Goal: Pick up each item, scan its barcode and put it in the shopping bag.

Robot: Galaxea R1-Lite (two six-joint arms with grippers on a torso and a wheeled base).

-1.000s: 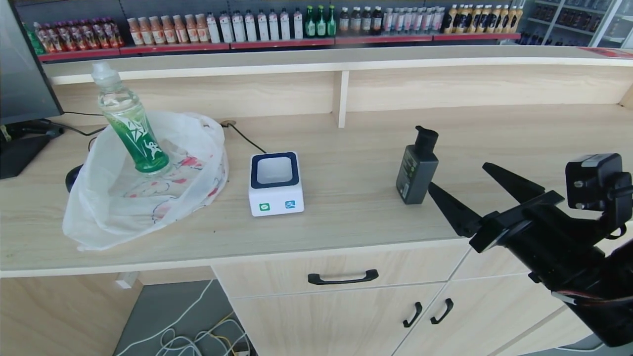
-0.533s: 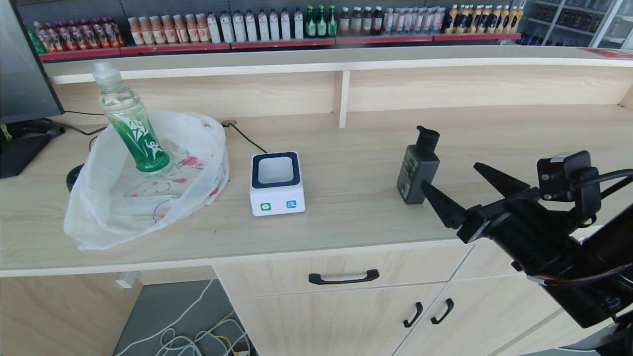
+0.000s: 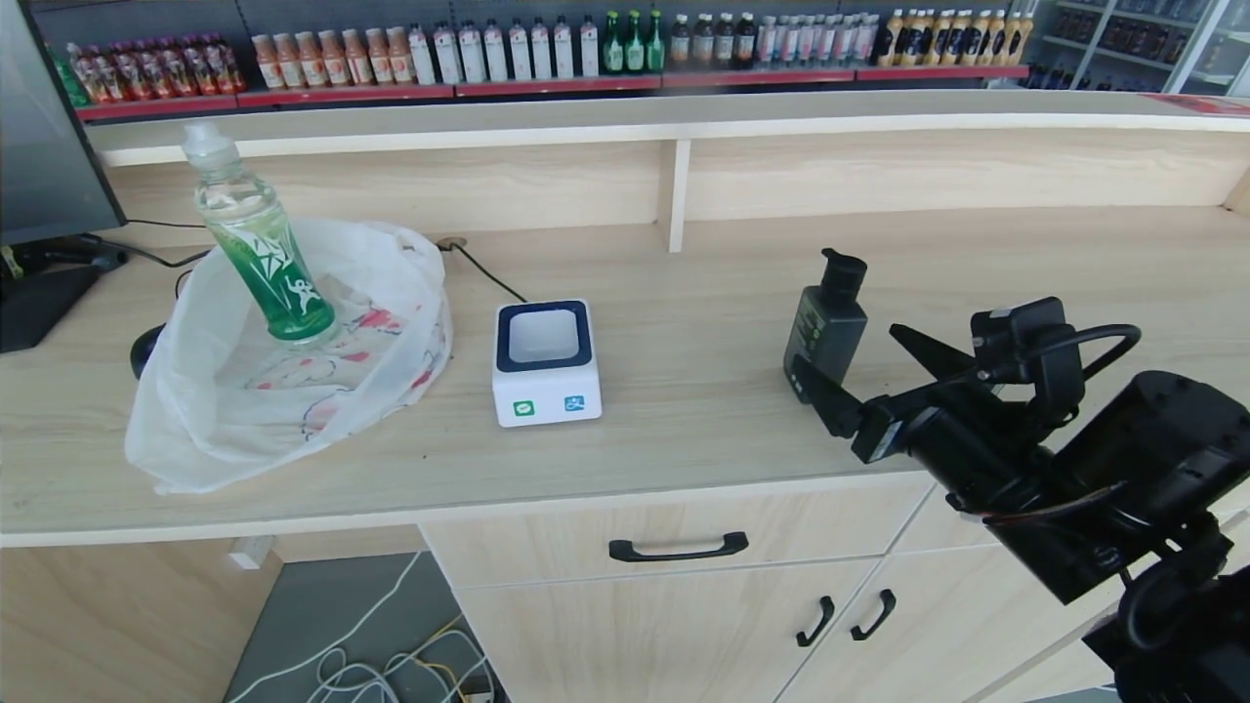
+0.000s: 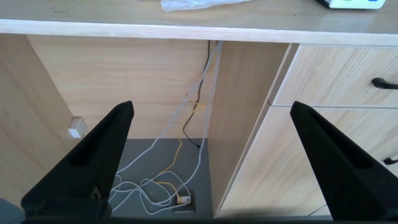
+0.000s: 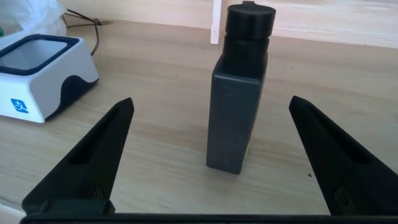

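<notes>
Left pincer [image 4: 212, 106] hangs low in front of the cupboard [image 4: 249, 124], spread wide, nothing in it. Right pincer [image 3: 845, 349] is over the bench [image 3: 684, 449] edge, also wide open and empty, with the dark bottle [image 3: 825, 322] standing upright just ahead of its gap. Scanner [image 3: 544, 363] sits mid-bench. Further left, the green bottle [image 3: 264, 244] stands in the shopping bag [image 3: 244, 420].

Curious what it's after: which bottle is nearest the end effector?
The dark bottle, just before the open right end effector; the green bottle stands far off in the bag.
</notes>
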